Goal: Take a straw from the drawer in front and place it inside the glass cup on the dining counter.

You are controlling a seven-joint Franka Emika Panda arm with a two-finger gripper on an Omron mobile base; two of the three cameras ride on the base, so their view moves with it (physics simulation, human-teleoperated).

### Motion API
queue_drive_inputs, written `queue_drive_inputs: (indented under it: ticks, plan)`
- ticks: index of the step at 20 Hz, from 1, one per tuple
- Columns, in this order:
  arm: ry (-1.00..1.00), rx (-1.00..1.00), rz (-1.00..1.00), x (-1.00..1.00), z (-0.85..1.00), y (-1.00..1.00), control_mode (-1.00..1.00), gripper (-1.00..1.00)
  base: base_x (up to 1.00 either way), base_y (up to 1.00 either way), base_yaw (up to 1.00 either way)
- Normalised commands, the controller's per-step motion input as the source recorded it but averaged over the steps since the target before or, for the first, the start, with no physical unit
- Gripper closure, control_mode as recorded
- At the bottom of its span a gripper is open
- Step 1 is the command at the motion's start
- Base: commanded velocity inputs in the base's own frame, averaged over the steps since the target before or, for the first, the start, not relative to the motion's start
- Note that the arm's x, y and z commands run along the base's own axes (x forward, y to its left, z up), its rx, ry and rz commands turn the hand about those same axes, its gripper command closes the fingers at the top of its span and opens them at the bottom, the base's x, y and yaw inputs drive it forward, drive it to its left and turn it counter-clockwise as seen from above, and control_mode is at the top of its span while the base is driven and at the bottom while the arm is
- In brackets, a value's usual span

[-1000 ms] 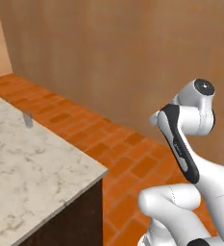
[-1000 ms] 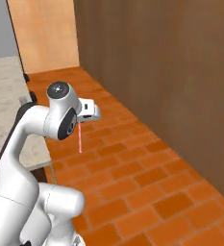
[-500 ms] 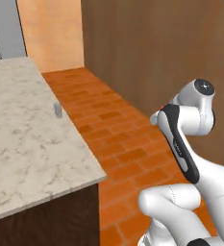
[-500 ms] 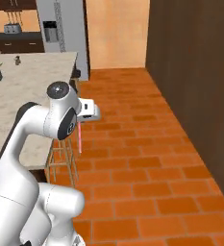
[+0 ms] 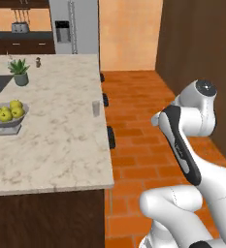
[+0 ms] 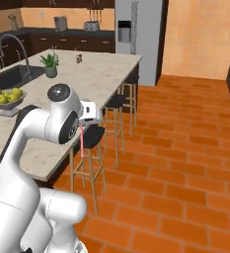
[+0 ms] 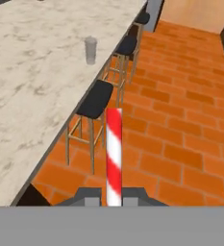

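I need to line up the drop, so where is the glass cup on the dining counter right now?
The glass cup stands upright near the dining counter's stool-side edge, right of the fruit bowl in the left base view; in the hand view it sits up and left of the held straw.

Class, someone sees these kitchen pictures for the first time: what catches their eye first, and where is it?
The red-and-white striped straw stands out, held in the gripper over the brick floor. Next comes the small glass cup near the edge of the pale stone counter, with black stools below that edge.

Marbled stone dining counter (image 5: 51,145), translucent glass cup (image 5: 96,108), brick floor (image 6: 185,163).
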Motion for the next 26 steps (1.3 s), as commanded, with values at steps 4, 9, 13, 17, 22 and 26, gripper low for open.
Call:
queue_drive_inputs:
  ticks: [4,9,13,17,22,26]
  plan:
    - [0.00,0.00,0.00,0.00,0.00,0.00,1.00,1.00,0.57,-0.56,0.59]
    - [0.00,0.00,0.00,0.00,0.00,0.00,1.00,1.00,0.51,-0.61,0.58]
    - [0.00,0.00,0.00,0.00,0.00,0.00,1.00,1.00,0.36,-0.66,0.58]
    - [0.00,0.00,0.00,0.00,0.00,0.00,1.00,1.00,0.12,-0.73,0.58]
    - [0.00,0.00,0.00,0.00,0.00,0.00,1.00,1.00,0.01,-0.94,0.53]
    - [0.00,0.00,0.00,0.00,0.00,0.00,1.00,1.00,0.14,-0.94,0.50]
